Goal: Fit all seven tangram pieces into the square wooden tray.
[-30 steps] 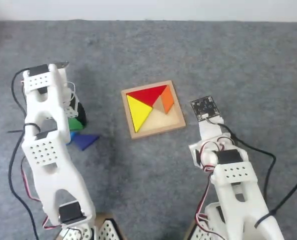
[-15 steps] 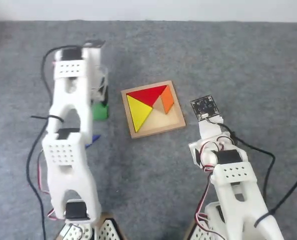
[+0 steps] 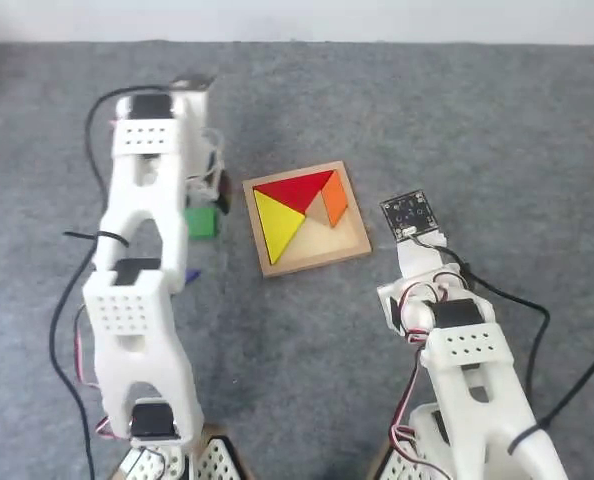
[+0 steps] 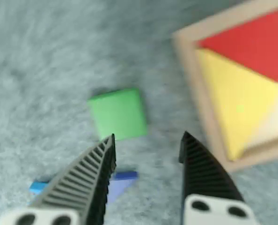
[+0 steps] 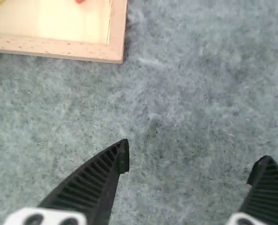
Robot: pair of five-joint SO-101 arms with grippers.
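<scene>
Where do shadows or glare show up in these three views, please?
High view: soft, even light on the grey mat, no glare on the wooden tray. Left wrist view: a thin dark shadow lines one edge of the green square, beyond the left claw. Right wrist view: no hard shadow on the mat under the right claw.

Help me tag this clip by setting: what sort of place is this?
Probably a robotics lab bench: a white left arm and right arm side by side on a grey felt-covered table, with a wooden puzzle tray between them.
</scene>
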